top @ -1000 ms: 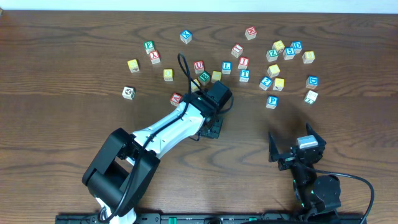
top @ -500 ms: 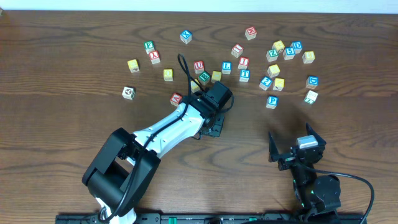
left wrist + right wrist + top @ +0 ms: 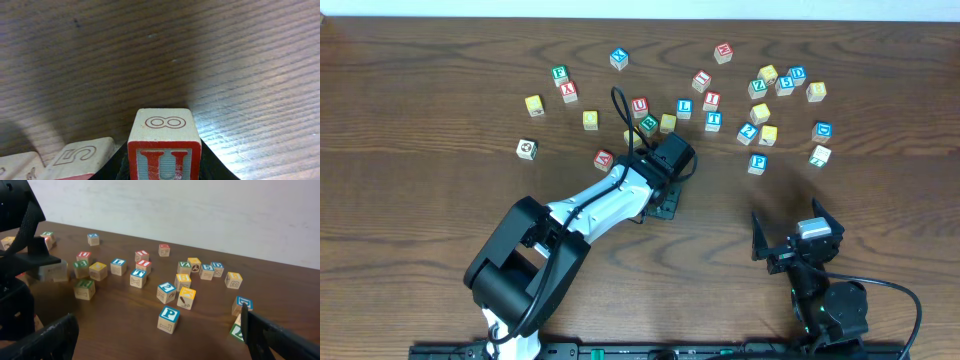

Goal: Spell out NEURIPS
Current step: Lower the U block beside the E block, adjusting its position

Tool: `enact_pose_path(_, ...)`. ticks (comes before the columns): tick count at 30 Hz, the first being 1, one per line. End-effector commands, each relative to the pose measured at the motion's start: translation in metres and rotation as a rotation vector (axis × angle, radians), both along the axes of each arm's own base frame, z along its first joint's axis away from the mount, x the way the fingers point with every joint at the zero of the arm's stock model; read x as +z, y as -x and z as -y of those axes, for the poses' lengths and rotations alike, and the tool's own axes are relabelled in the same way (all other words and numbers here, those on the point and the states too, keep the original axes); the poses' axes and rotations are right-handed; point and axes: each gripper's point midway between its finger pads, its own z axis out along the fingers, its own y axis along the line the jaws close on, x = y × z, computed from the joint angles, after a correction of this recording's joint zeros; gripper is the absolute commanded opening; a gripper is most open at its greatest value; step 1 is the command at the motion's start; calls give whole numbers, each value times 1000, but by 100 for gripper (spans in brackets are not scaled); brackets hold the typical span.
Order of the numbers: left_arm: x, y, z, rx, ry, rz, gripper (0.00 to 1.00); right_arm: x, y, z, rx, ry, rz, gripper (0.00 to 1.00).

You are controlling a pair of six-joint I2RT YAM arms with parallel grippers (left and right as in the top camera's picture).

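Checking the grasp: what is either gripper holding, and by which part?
The left gripper holds the U cube by its two opposite side faces; the right gripper is open and empty.

L arm [image 3: 605,195]: white shell on mid-link, black joints, black wrist cable [image 3: 616,108] in a loop. R arm [image 3: 825,300]: all black w/ grey cam block [image 3: 814,229], thin base cable [image 3: 895,285]. R claw [image 3: 792,235]: matte black fingers.
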Motion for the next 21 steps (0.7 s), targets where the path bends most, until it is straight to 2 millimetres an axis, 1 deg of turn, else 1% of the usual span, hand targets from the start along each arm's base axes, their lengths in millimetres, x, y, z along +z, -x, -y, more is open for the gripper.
enact_pose_path(1, -6, -3, -8, 4, -44, 19, 19, -1, 0, 1, -1, -2, -2, 99)
enact_pose_path(8, -6, -7, -9, 10, -46, 34, 19, -1, 0, 1, -1, -2, -2, 99)
enact_pose_path(10, -5, -10, -12, 17, -67, 55, 19, -1, 0, 0, 0, -2, -2, 99)
enact_pose_path(21, -5, -12, -15, 21, -81, 66, 19, -1, 0, 1, -1, -2, -2, 99)
